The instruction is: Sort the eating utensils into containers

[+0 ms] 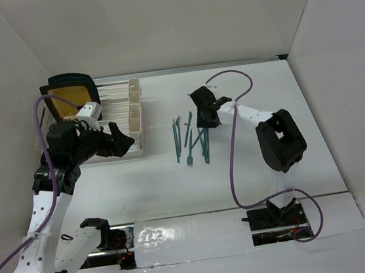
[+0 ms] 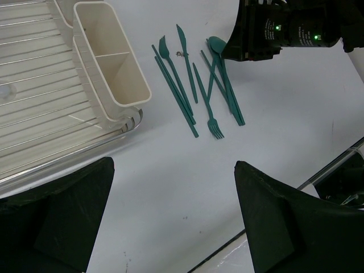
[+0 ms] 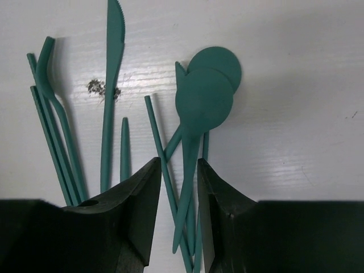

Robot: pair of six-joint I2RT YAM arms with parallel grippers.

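Note:
Several teal utensils (image 1: 189,139) lie in a loose bunch on the white table, right of the cream containers (image 1: 135,117). My right gripper (image 1: 201,118) is down over the bunch. In the right wrist view its fingers (image 3: 139,193) stand narrowly apart either side of a spoon (image 3: 205,99) handle and other crossed handles, without clamping them. A knife (image 3: 111,85) and a fork (image 3: 48,74) lie to the left. My left gripper (image 2: 173,216) is wide open and empty above bare table beside the containers (image 2: 111,62), whose compartments look empty.
The containers hang on the right edge of a clear ribbed dish rack (image 2: 40,114). A black-rimmed yellow plate (image 1: 72,96) stands in the rack at the back left. White walls enclose the table on three sides. Purple cables loop over both arms.

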